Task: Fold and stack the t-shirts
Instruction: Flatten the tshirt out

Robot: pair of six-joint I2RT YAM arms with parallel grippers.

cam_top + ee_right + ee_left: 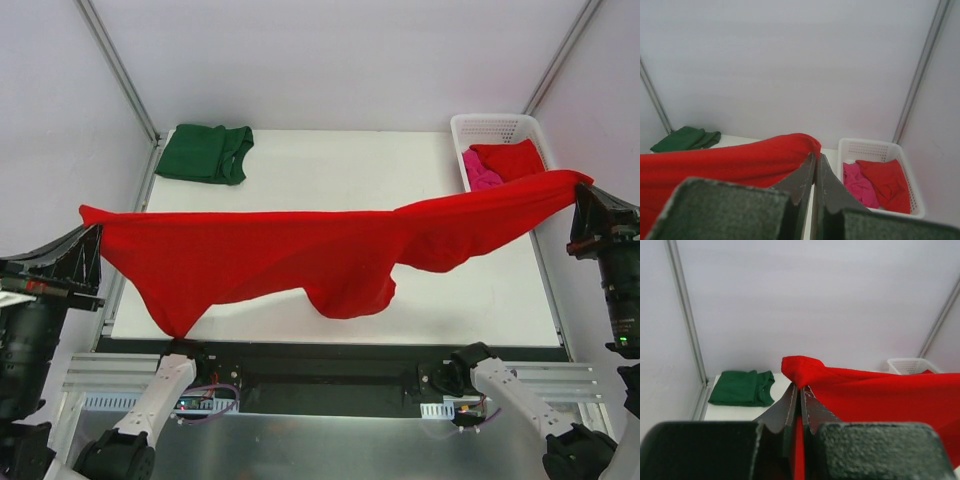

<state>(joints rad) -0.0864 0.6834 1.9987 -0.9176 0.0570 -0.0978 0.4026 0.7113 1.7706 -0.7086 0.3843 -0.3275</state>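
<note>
A bright red t-shirt (300, 255) hangs stretched in the air across the table, sagging in the middle. My left gripper (96, 232) is shut on its left corner (799, 371), and my right gripper (580, 188) is shut on its right corner (807, 142). A dark green t-shirt (205, 153) lies folded at the table's far left corner, also seen as the green t-shirt (742, 388) in the left wrist view. Another red t-shirt (512, 158) and a pink one (480, 172) lie bunched in the basket.
The white lattice basket (492, 126) stands at the far right corner of the white table (330, 170). White walls with metal posts close in the back and sides. The arm bases sit along the near edge.
</note>
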